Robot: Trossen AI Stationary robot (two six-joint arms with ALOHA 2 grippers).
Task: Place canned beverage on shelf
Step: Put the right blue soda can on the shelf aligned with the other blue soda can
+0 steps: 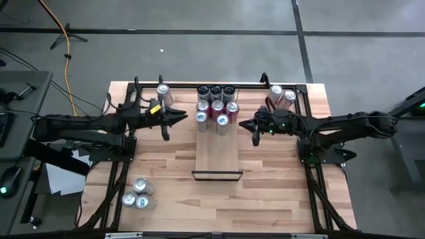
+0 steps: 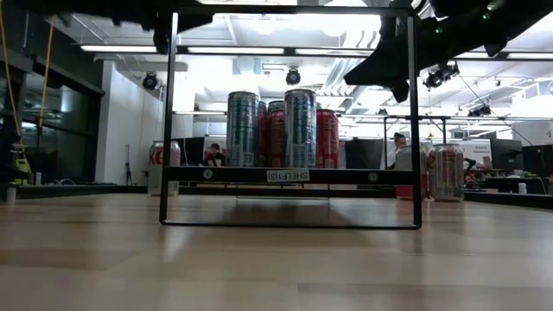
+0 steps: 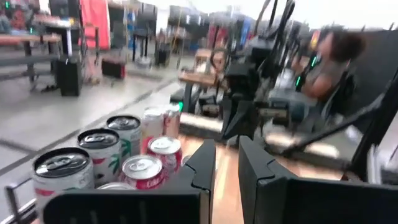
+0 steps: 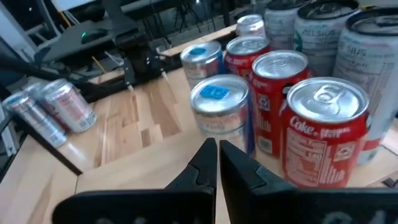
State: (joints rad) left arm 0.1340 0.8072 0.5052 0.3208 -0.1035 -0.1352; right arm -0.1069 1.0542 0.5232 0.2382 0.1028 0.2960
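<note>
High view: cans [image 1: 216, 108] crowded on shelf [image 1: 216, 156]; rigid, slick, dentable, side-wall hold; left gripper [image 1: 174, 119], right gripper [image 1: 247, 126] flanking shelf, closed, empty.

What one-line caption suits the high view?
Cans crowd the shelf; both arms flank it, empty.

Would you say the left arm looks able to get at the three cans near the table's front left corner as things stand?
Probably yes. The three cans stand apart on open tabletop on the left gripper's own side, with nothing visible between them. The gripper is shut and empty beside the shelf, so it would need to open first.
</note>
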